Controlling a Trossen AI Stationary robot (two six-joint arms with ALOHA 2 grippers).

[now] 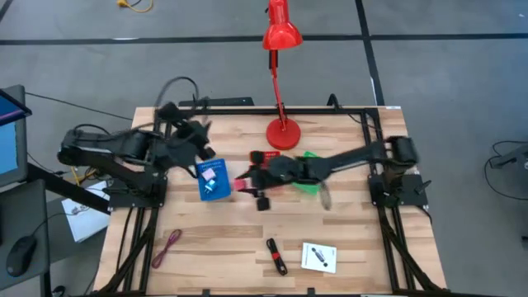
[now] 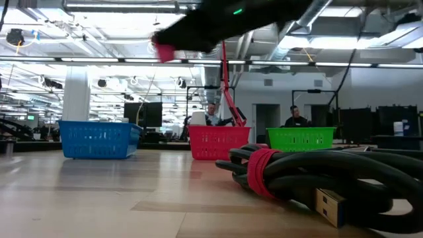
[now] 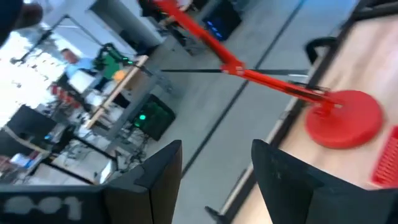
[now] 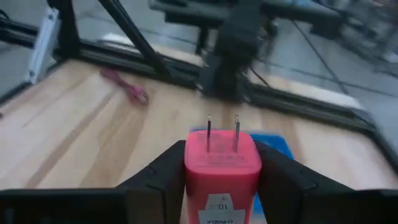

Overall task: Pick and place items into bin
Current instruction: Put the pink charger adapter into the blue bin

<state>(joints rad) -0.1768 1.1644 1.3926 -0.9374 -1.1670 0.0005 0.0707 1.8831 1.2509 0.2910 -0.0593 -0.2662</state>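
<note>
A pink cube with two metal prongs sits in my right gripper, which reaches across the table's middle beside the blue bin. In the low view the pink cube shows high above the table. My left gripper is open and hovers over the table's far left part, just beyond the blue bin. Near the front edge lie the maroon cord, the bundled black cable with a red tie and the white card. The tiny blue cube is in the blue bin, and the red ball-like piece is not seen. My right gripper pinches the pink cube between its two fingers, one on each side face. The fingers come roughly level from the table's right. The prongs point away from the wrist. The cube is lifted clear of the table.
A red bin and a green bin lie under the right arm. The red desk lamp's base stands at the far middle, its base ahead of my left gripper. People sit in the room beyond.
</note>
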